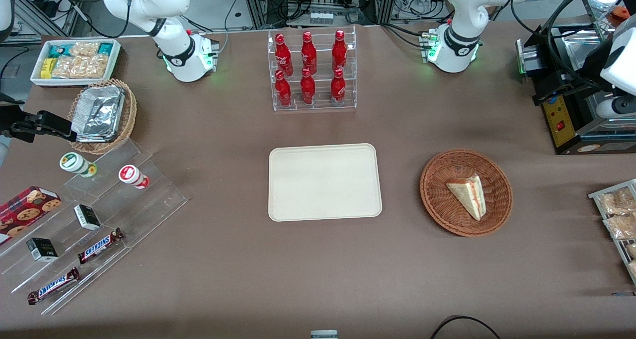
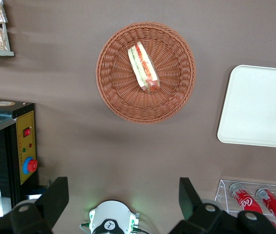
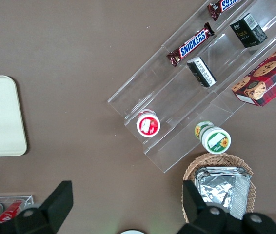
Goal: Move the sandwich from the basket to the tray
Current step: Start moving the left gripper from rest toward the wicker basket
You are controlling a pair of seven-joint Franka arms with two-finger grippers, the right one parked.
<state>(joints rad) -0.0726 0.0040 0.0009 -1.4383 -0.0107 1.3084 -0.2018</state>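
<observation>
1. Left wrist view: gripper (image 2: 123, 195) high above brown surface (image 2: 60, 122), jaws wide, holding nothing.
2. Triangular pale-bread sandwich (image 2: 143, 68) in round reddish-brown wicker basket (image 2: 113, 92); cream rectangular tray (image 2: 260, 107) beside.
3. Risk: squashed filling from hard pinch.

Brown table (image 1: 223, 279): tray (image 1: 325, 182), basket (image 1: 437, 200), bottle rack (image 1: 314, 70); end effector (image 2: 123, 195) above.
</observation>
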